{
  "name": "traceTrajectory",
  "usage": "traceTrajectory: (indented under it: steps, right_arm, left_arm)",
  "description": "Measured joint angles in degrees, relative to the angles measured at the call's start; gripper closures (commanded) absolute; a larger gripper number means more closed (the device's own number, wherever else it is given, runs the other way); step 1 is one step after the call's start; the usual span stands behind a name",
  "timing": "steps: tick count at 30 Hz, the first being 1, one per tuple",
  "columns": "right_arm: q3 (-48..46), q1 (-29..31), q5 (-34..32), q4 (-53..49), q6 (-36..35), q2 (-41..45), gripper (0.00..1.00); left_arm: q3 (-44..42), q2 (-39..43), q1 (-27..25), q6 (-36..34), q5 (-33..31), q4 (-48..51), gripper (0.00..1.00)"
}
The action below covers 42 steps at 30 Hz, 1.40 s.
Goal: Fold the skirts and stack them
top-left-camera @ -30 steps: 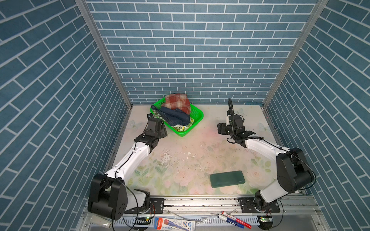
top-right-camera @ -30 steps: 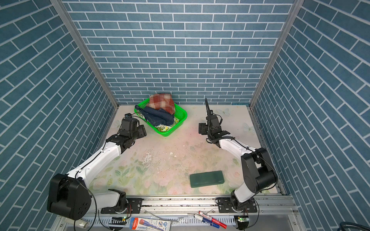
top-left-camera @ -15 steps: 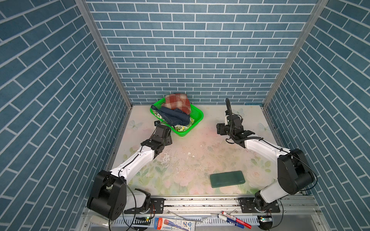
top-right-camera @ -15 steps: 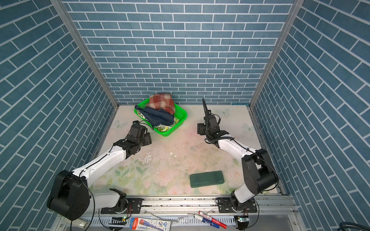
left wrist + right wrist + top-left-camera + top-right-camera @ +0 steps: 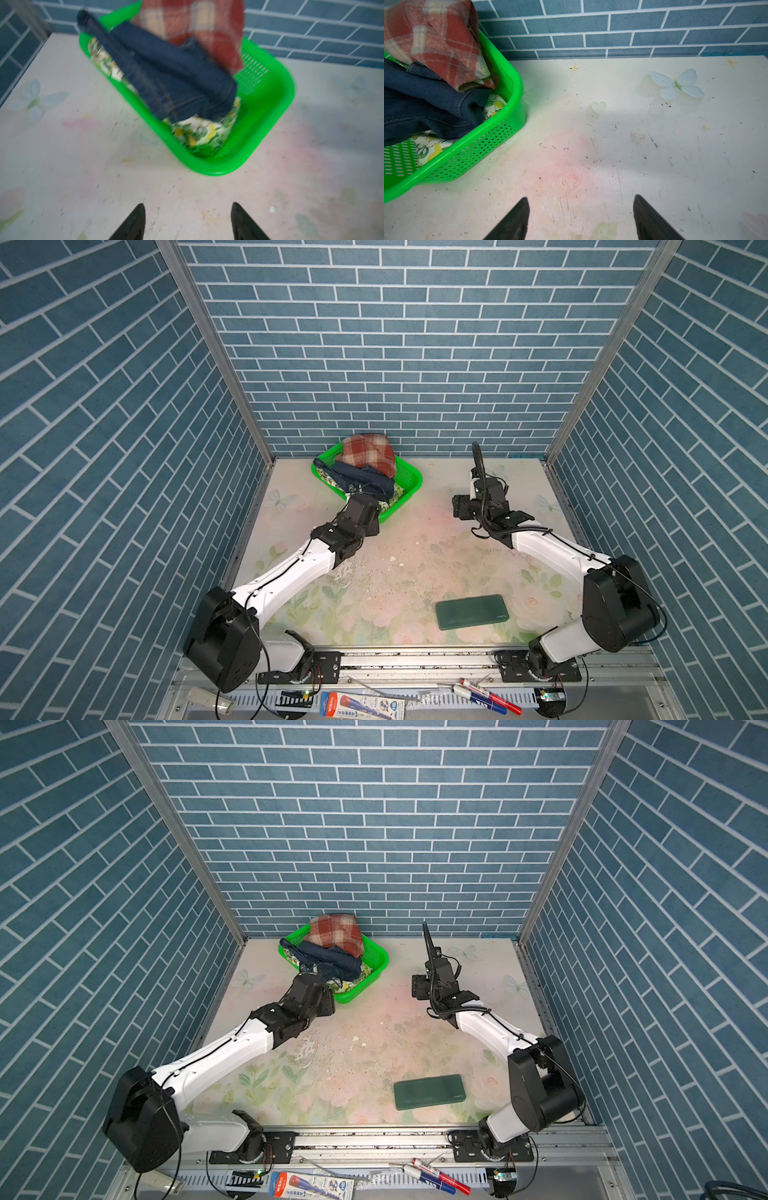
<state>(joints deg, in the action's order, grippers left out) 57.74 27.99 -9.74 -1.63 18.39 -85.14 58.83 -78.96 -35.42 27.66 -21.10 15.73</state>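
Enclosure: blue brick-pattern walls [image 5: 395,344] on three sides. Floor is a pale floral-print tabletop [image 5: 415,539], scuffed and speckled.

Left gripper [image 5: 188,204]: jaws spread, holding nothing, over bare tabletop just short of the green mesh basket [image 5: 411,477] at its near corner.

Right gripper [image 5: 580,197]: jaws spread, holding nothing, over bare tabletop to the basket's right.

All three skirts lie bunched in the basket at back left. Plaid skirt [image 5: 368,452] is heaped on top at the rear. Denim skirt [image 5: 365,479] lies below it, long axis slanting rear-left to front-right. Lemon-print skirt [image 5: 199,133] is underneath. Wrist view blurred.

Dark green slab [image 5: 471,611]: flat, front right.
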Motion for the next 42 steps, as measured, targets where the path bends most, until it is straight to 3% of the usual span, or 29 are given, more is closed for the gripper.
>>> traceTrajectory:
  steps: [7,13,27,42]
  right_arm:
    - [-2.4,-4.7,-0.1,-1.5,1.5,10.5,0.22]
    - [-3.0,-5.6,0.1,-3.5,1.9,12.3,0.22]
    - [-3.5,-4.9,1.4,-4.8,1.8,11.8,0.22]
    - [-3.5,-3.6,1.4,-5.0,0.7,11.8,0.22]
  left_arm:
    - [14.9,-17.8,-4.1,-2.4,0.7,-1.0,0.34]
    - [17.4,-26.4,-3.5,-2.7,1.1,0.2,0.33]
    - [13.6,-25.6,8.2,2.6,15.0,-6.1,0.33]
    - [5.5,-17.4,24.2,-0.2,13.6,-1.0,0.32]
